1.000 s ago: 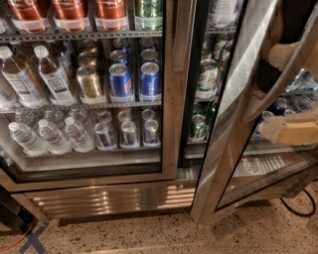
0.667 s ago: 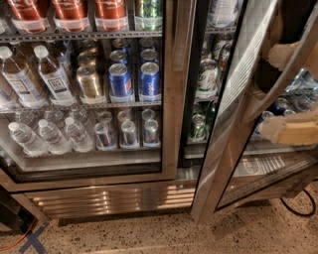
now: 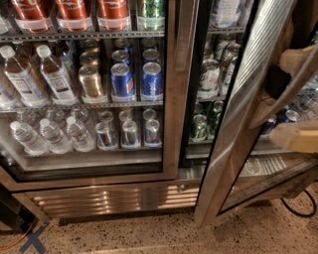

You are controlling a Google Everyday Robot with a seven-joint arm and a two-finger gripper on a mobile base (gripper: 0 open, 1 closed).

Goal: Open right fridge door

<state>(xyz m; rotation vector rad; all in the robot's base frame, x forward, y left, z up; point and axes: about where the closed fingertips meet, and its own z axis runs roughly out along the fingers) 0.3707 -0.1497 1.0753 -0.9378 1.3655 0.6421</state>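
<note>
right fridge door ajar, gripper at its handle

right fridge door (image 3: 237,111) stands swung out from the fridge (image 3: 172,99). its brushed steel edge runs as a slanted band from the upper right of the frame down to the lower middle, where its bottom corner hangs just above the floor (image 3: 149,235). the handle (image 3: 271,110) shows as a slanted steel bar right of that edge. the gripper (image 3: 297,98) sits at the right edge of the frame, at the handle, with one pale part above the bar and one below it. it is spread, not clamped on the bar.

behind the opened door, green cans (image 3: 199,126) stand on shelves in the dark gap at centre right. the left door (image 3: 169,163) is shut and fills the left half of the frame. behind its glass are blue cans (image 3: 150,79) in the middle, water bottles (image 3: 30,136) at lower left, and red cans (image 3: 69,10) along the top. the grille (image 3: 114,198) crosses the bottom left of the fridge. a black cable (image 3: 298,211) loops on the floor at lower right.
</note>
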